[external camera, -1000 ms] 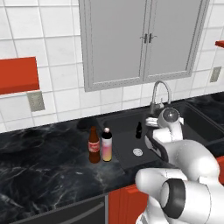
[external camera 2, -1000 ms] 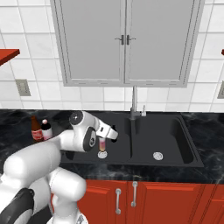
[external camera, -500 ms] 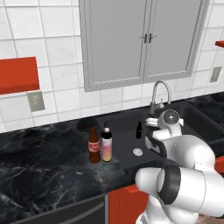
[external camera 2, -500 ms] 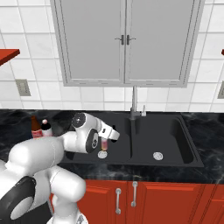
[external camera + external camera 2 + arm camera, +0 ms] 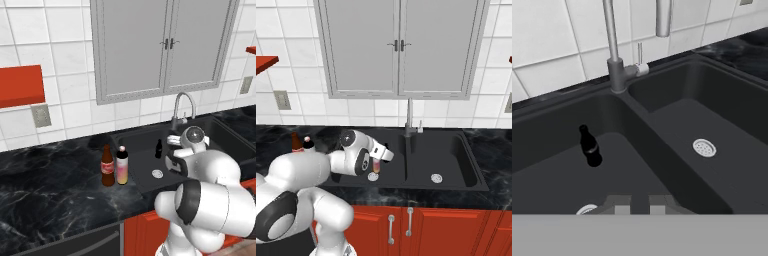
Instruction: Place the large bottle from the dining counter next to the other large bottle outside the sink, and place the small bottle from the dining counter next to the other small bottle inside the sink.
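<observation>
Over the last second the gripper (image 5: 377, 161) moves from just above the drain of the left basin (image 5: 351, 177) a little toward the divider and the faucet (image 5: 410, 125); the small pink bottle (image 5: 376, 165) it carries goes with it, hanging over the basin floor; in the left base view the wrist barely shifts and the forearm swings left, both staying right of the small dark bottle (image 5: 158, 148); the elbow rolls closer to the cameras.

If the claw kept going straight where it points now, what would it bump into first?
Probably the divider between the two sink basins, to the right of the small black bottle. It carries a small pink bottle, so that might touch first. Depth is hard to judge.
</observation>
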Controlling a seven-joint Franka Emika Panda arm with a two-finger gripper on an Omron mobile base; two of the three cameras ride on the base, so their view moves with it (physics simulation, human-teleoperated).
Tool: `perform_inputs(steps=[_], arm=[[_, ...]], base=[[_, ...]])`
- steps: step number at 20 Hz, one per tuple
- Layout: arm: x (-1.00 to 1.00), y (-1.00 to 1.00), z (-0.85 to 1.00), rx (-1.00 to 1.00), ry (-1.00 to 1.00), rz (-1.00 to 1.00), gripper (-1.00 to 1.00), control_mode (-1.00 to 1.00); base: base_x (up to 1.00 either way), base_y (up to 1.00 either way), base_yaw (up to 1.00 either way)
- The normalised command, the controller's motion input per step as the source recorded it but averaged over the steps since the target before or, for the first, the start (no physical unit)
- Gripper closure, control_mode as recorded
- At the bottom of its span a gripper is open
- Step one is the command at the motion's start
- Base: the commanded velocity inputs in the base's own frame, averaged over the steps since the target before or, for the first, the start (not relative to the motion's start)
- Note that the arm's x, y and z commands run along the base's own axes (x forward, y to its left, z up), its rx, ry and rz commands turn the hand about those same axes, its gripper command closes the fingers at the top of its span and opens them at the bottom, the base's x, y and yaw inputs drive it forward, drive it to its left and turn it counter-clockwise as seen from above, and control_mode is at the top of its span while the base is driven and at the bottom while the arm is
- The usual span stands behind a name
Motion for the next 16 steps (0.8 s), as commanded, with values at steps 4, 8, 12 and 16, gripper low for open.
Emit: perform_inputs(steps=[4, 8, 12, 16], arm=[[0.01, 0.0, -0.16, 0.0, 0.0, -0.01, 1.0, -1.0], [0.04, 0.0, -0.28, 0.0, 0.0, 0.0, 1.0, -1.0], [0.01, 0.0, -0.25, 0.0, 0.0, 0.0, 1.0, -1.0], [0.05, 0.0, -0.2, 0.0, -0.01, 0.0, 1.0, -1.0]], base=[[0.0, 0.0, 0.0], [0.0, 0.0, 0.0], [0.0, 0.0, 0.0], [0.0, 0.0, 0.0]])
